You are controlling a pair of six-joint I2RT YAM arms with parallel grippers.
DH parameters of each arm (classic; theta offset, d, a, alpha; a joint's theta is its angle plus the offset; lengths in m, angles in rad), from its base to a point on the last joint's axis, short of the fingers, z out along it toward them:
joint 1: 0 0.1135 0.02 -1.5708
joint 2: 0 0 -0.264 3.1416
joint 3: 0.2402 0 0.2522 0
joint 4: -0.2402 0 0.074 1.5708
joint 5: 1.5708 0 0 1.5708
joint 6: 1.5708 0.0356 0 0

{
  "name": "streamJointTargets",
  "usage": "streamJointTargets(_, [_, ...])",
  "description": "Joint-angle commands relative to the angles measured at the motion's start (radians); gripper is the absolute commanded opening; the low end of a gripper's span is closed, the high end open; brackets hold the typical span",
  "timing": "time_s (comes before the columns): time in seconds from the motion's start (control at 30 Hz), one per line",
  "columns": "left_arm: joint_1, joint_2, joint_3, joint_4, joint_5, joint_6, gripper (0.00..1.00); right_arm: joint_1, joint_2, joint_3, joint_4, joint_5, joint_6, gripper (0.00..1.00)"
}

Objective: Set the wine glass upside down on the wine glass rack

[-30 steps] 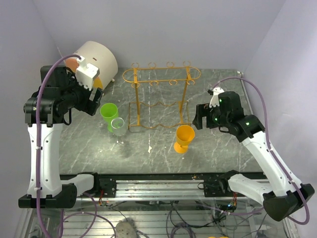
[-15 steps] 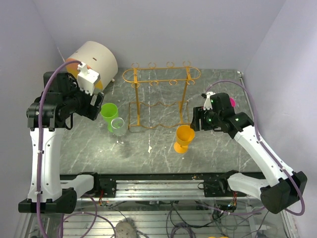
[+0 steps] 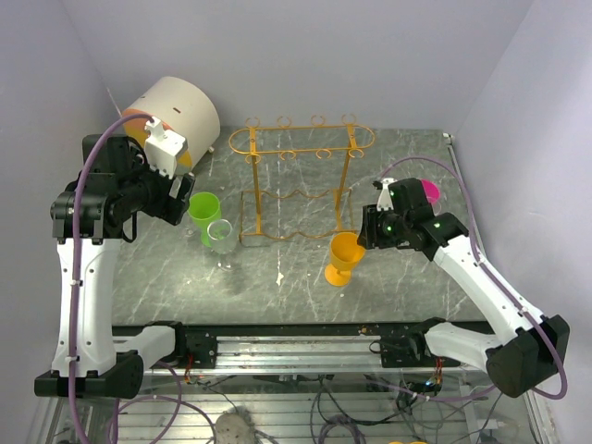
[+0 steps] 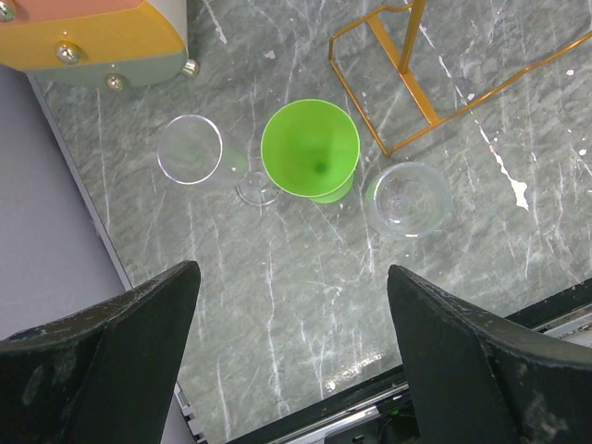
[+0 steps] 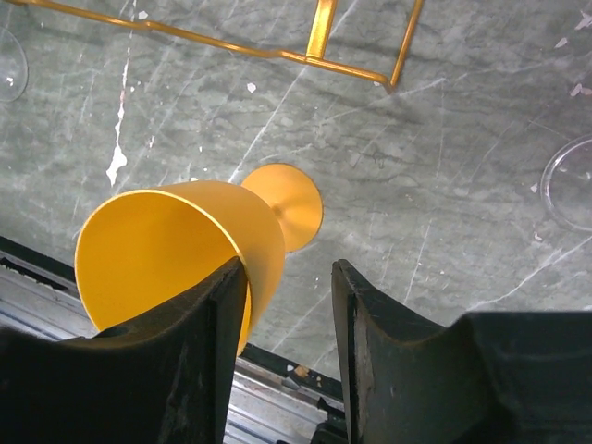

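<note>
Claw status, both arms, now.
Left claw: open, holding nothing.
Right claw: open, straddling the wall of the orange wine glass, not gripping yet.

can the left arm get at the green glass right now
Probably yes: the left gripper is open right above the green glass, nothing covering it. One clear glass and another sit close beside it, so room is tight.

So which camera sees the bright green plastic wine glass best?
The left wrist view: it looks straight down into the bright green plastic wine glass, big and unblocked. The top view shows it small, with a clear glass just in front. The right wrist view misses it.
</note>
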State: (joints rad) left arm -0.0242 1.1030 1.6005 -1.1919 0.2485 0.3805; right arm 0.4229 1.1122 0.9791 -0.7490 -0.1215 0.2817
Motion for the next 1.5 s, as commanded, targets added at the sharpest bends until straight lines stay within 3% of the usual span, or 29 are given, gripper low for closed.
streamJointTargets(0.0, [0.010, -0.014, -0.007, 0.033, 0.006, -0.011, 0.94, 0.008, 0.011, -0.003, 0.021, -0.010, 0.003, 0.41])
streamJointTargets(0.4, [0.009, -0.020, -0.028, 0.041, 0.004, -0.012, 0.94, 0.031, 0.041, -0.009, 0.046, -0.014, 0.016, 0.27])
streamJointTargets(0.57, [0.009, -0.021, -0.028, 0.036, 0.015, -0.012, 0.94, 0.037, 0.045, -0.005, 0.047, -0.029, 0.021, 0.01])
streamJointTargets(0.77, [0.009, 0.010, 0.039, -0.019, 0.077, 0.000, 0.94, 0.036, -0.028, 0.016, 0.025, -0.021, 0.028, 0.00])
streamJointTargets(0.93, [0.009, 0.019, 0.133, -0.058, 0.159, -0.043, 0.94, 0.037, -0.190, 0.003, 0.083, -0.099, 0.032, 0.00])
streamJointTargets(1.13, [0.044, 0.009, 0.246, 0.015, 0.251, -0.349, 0.95, 0.037, -0.379, 0.014, 0.344, -0.399, 0.098, 0.00])
streamJointTargets(1.27, [0.093, 0.003, 0.241, 0.076, 0.424, -0.497, 0.95, 0.037, -0.368, 0.132, 0.413, -0.420, 0.079, 0.00])
streamJointTargets(1.33, [0.153, 0.007, 0.198, 0.141, 0.595, -0.630, 0.95, 0.037, -0.357, 0.161, 0.490, -0.390, 0.084, 0.00])
streamJointTargets(1.4, [0.187, -0.003, 0.100, 0.279, 0.795, -0.828, 0.98, 0.037, -0.377, 0.134, 0.652, -0.334, 0.107, 0.00])
streamJointTargets(1.47, [0.194, -0.033, -0.052, 0.569, 0.919, -1.139, 0.95, 0.037, -0.413, 0.061, 0.862, -0.264, 0.133, 0.00])
